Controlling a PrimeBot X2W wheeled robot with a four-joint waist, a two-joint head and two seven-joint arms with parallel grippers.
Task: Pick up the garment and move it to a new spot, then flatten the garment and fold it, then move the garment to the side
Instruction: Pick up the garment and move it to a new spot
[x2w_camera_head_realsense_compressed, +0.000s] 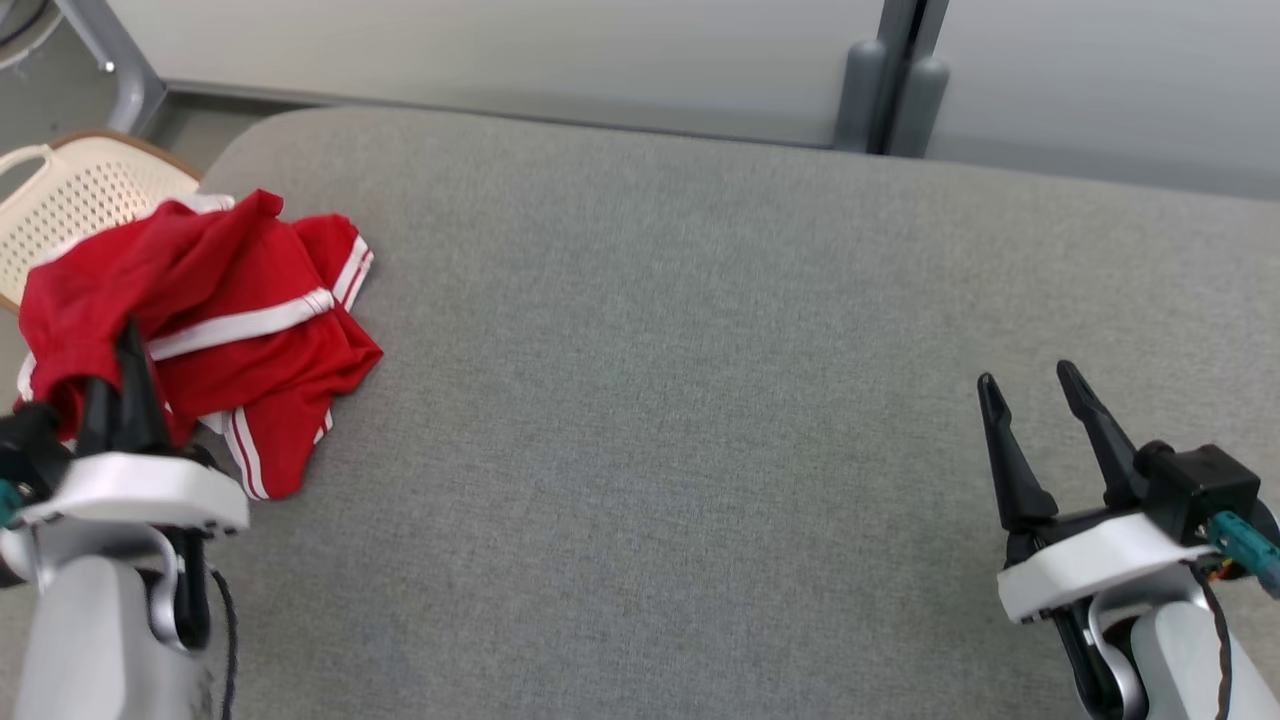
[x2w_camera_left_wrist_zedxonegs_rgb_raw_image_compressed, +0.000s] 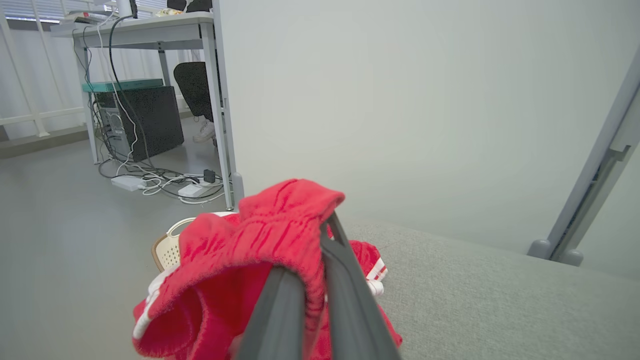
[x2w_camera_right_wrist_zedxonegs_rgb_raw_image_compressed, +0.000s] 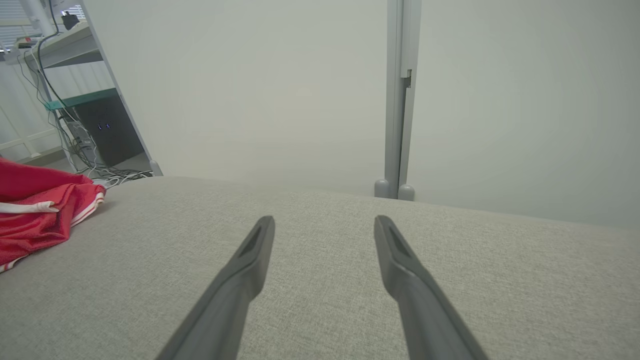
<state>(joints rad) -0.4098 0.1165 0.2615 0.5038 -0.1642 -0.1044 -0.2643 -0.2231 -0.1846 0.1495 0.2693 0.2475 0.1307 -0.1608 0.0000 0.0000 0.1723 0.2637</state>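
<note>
The garment (x2w_camera_head_realsense_compressed: 215, 315) is a crumpled red piece with white stripes, lying at the left end of the grey cushioned surface (x2w_camera_head_realsense_compressed: 700, 400). My left gripper (x2w_camera_head_realsense_compressed: 112, 375) is shut on a bunched fold of the garment (x2w_camera_left_wrist_zedxonegs_rgb_raw_image_compressed: 260, 250) at its near left edge, the cloth draped over the dark fingers. The garment (x2w_camera_right_wrist_zedxonegs_rgb_raw_image_compressed: 35, 210) also lies at the far left of the right wrist view. My right gripper (x2w_camera_head_realsense_compressed: 1030, 385) stands open above the surface at the lower right, nothing between its fingers, far from the cloth.
A cream perforated basket (x2w_camera_head_realsense_compressed: 70, 200) sits off the surface's left end, partly under the garment. A pale partition wall with a grey post (x2w_camera_head_realsense_compressed: 890, 90) runs behind the surface. Beyond the left end are a desk, a computer tower (x2w_camera_left_wrist_zedxonegs_rgb_raw_image_compressed: 140, 120) and floor cables.
</note>
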